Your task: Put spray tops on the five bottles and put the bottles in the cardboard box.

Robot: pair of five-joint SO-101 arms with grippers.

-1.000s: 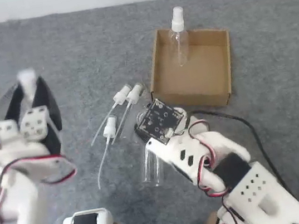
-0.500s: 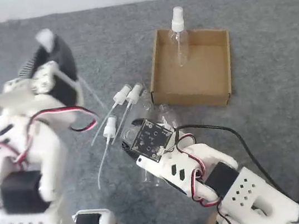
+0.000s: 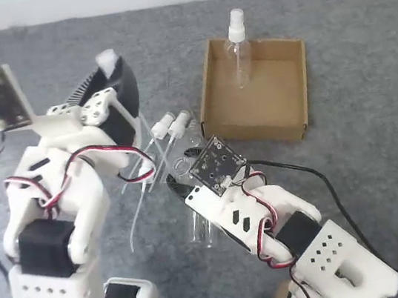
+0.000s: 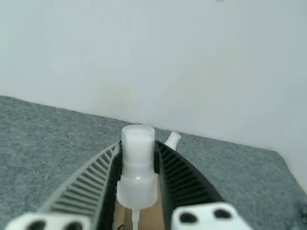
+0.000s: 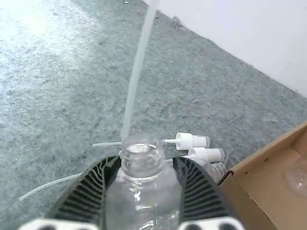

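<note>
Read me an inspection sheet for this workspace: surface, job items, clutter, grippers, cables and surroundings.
Surface: grey carpet.
Job's things: cardboard box open, with one capped bottle in it, its top sticking out past the far rim. Loose spray tops lie on the carpet beside the box.
Clutter: nothing seen.
Grippers: left gripper has its fingers shut on a spray top, tube hanging down. Right gripper has its fingers shut on an open bottle, with the tube's end at its mouth.
Cables: black cable trails over the carpet by the right arm.
Surroundings: plain white wall.
</note>
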